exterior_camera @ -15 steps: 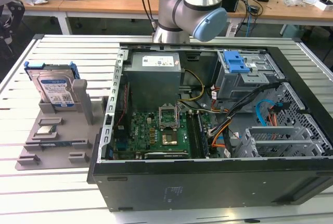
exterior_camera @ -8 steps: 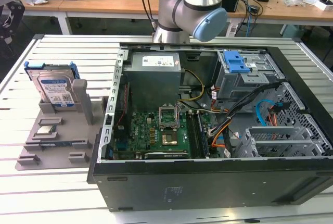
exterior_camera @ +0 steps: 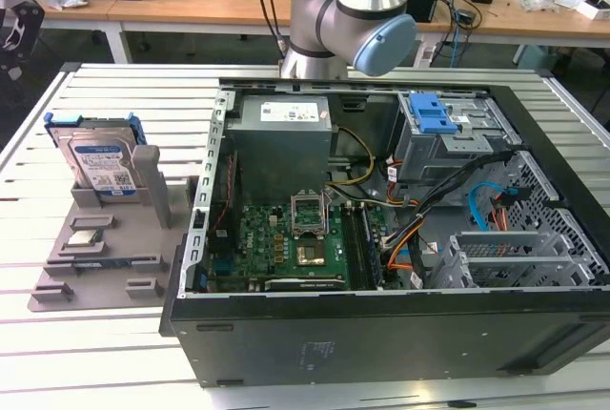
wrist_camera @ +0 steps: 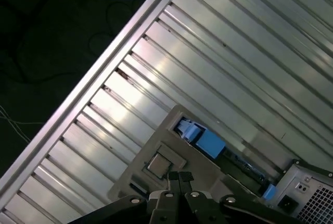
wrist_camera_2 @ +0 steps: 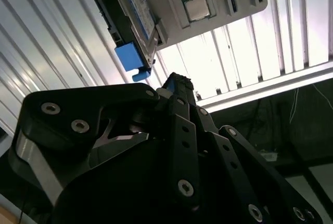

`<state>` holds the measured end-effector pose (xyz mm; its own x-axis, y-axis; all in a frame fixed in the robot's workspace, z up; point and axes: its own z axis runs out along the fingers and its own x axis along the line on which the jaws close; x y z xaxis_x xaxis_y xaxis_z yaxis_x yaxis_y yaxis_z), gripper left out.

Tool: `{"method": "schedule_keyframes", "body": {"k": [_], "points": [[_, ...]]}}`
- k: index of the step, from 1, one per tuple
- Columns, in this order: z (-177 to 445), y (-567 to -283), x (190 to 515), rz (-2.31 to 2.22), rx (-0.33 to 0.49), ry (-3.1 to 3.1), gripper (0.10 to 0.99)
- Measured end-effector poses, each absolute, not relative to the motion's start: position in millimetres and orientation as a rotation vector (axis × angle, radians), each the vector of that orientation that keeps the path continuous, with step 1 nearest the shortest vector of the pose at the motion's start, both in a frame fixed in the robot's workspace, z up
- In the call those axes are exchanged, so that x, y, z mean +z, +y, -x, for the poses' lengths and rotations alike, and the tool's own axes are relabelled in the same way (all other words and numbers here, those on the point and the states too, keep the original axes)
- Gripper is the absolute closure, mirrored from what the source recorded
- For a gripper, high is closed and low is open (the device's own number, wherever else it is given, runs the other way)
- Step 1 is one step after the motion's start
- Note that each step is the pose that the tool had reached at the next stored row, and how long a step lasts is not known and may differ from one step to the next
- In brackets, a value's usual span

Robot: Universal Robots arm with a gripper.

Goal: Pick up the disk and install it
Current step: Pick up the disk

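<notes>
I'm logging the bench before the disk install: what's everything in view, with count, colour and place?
disk: one, silver with blue rails, leaning in the grey fixture
fixture: one, grey, on the table, exterior view's left
processor chip: one, silver, in a fixture pocket
computer case: one, black, open, mid-table
power supply: one, grey, inside the case
motherboard: one, green, case floor
latch: one, blue, on the drive cage
table: one, silver, slatted
arm: one, grey and light blue, behind the case
gripper: one, black, shut, empty, apart from the disk
</notes>
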<state>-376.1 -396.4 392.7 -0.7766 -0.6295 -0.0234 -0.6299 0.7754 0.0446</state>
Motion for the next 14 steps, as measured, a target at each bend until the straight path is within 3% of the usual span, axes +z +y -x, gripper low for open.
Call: {"method": "schedule_keyframes", "body": {"k": [14], "points": [[376.1,-396.4,392.7,1.286,0.079,2.862,0.98]]}}
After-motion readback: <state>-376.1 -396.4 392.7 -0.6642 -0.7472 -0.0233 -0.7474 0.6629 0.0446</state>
